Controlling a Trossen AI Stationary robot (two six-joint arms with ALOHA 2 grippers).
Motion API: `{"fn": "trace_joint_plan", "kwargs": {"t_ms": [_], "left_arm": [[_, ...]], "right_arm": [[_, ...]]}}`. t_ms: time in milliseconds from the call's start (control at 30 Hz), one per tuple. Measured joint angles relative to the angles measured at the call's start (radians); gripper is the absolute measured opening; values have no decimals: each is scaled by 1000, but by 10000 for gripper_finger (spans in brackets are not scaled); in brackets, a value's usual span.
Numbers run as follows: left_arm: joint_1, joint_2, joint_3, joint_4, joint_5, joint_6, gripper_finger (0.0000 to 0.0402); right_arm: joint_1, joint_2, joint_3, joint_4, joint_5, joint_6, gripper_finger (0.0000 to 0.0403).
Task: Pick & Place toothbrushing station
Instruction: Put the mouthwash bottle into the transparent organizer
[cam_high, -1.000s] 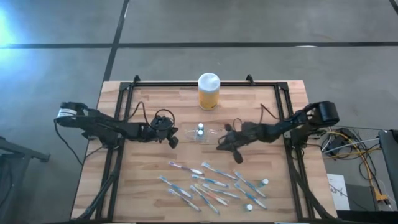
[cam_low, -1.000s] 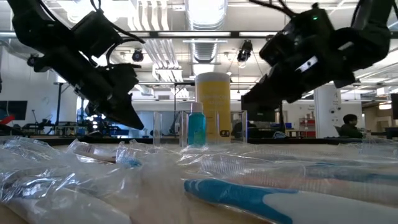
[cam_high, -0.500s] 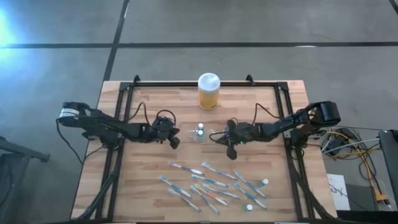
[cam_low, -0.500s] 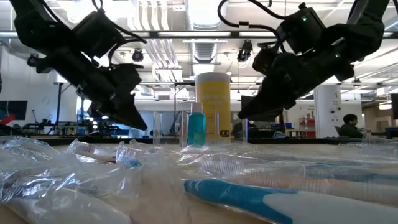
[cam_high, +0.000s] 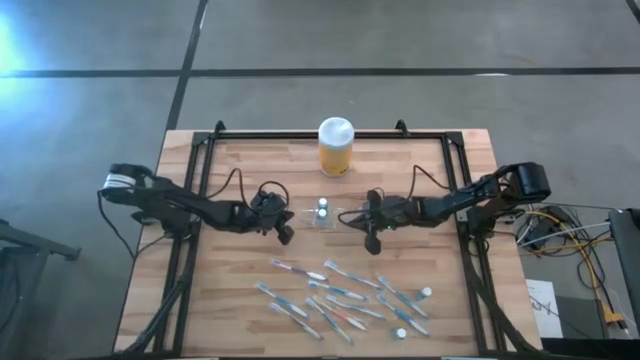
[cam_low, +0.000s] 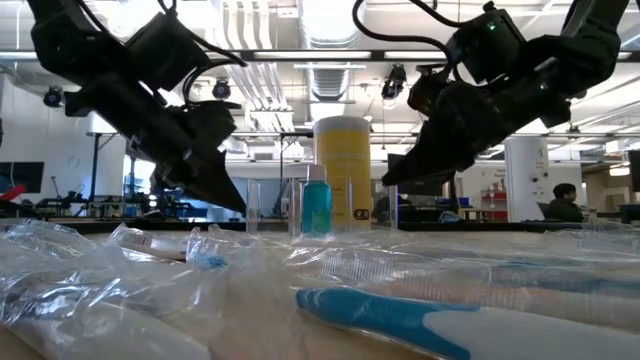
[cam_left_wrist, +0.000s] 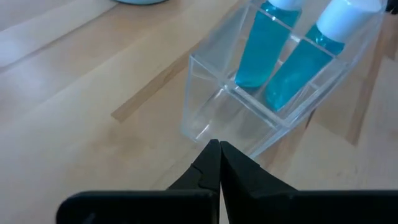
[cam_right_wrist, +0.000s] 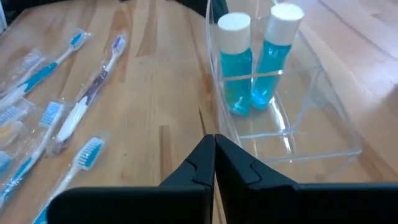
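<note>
Landmark: toothbrushing station (cam_high: 325, 214), a clear plastic compartmented holder standing near the middle of the worktop (cam_high: 250, 300); all places below are given from it.
Station contents: two blue tubes with white caps (cam_right_wrist: 235, 62), upright in the middle; the compartment at each end looks empty.
Station long axis: seems to run across the worktop, from one arm toward the other, so each end faces a pincer.
Left pincer (cam_high: 284, 234): fingers pressed together, holding nothing; just beside the station's left end, slightly toward the toothbrush pile, tip aimed at the clear wall but apart from it in the left wrist view.
Right pincer (cam_high: 369, 240): fingers pressed together, holding nothing; just beside the station's right end, also slightly toward the toothbrush pile, with an empty compartment nearest it.
Nearer arm: judged roughly equal, with the left pincer a shade closer; the station sits between the two.
Toothbrushes (cam_high: 340, 295): scattered loose, some in clear wrappers, on the near side of the station, well apart from it.
Loose small tubes (cam_high: 425, 294): white-capped, lying at the right edge of the toothbrush pile.
Yellow jar (cam_high: 335, 148): white lid, upright, beyond the station at the far edge.
Coming move, as judged: either pincer must open before it can take hold of anything.
</note>
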Motion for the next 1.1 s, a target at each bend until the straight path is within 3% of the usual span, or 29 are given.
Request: {"fn": "trace_joint_plan", "kwargs": {"t_ms": [767, 1000, 1100], "left_arm": [[-6, 48, 20, 0, -20, -15, 3], [-6, 36, 16, -11, -23, -33, 5], [-6, 28, 16, -20, -8, -33, 3]], "right_arm": [[-4, -22, 2, -21, 48, -35, 8], [10, -82, 2, -19, 36, -104, 8], [9, -119, 2, -21, -27, -140, 8]]}}
